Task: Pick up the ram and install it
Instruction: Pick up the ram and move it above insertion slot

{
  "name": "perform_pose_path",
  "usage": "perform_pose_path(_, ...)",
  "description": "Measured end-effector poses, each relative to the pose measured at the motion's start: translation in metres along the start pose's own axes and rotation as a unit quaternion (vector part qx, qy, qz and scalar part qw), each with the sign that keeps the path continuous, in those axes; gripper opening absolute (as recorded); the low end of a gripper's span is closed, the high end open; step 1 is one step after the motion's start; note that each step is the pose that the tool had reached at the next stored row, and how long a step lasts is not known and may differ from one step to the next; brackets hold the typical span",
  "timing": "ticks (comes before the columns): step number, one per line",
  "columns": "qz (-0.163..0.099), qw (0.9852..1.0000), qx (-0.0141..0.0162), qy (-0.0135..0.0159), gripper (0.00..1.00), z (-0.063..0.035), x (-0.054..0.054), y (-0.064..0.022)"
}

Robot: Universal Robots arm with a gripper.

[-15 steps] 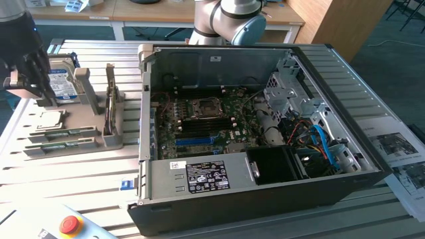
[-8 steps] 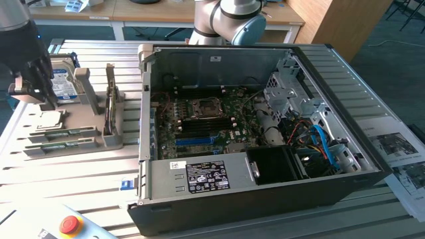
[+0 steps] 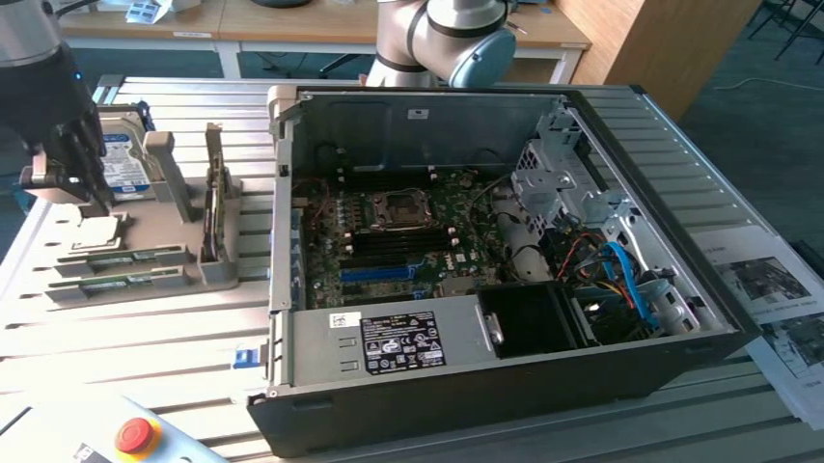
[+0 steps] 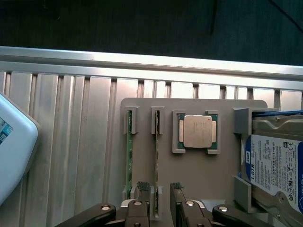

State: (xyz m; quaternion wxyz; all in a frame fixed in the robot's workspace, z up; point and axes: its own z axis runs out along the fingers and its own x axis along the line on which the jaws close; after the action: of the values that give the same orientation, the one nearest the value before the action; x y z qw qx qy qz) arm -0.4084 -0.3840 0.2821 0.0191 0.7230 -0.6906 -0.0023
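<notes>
Two jaws are standing apart, above the near end of the ram (image 4: pixel 156 156), not clamped on it. The ram is sitting on edge in the grey tray (image 4: pixel 203 175) on the table (image 4: pixel 71 142), just beside the processor (image 4: pixel 197 131), its long axis running straight away from the gripper (image 4: pixel 158 188).

Bright light glares off the ribbed surface (image 3: pixel 142 333) beside the computer case (image 3: pixel 515 395) — the case's inside sits dim, shadowed.
</notes>
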Motion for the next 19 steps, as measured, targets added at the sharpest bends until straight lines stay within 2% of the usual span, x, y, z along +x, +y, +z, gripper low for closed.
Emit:
perform_pose_path(9, 0.0, 1.0, 0.0, 0.0, 0.31, 0.0003, 0.012, 0.0006)
perform_pose_path(10, 0.0, 1.0, 0.0, 0.0, 0.31, 0.0005, 0.02, 0.0009)
perform_pose_path(19, 0.0, 1.0, 0.0, 0.0, 0.31, 0.0096, 0.021, 0.0007)
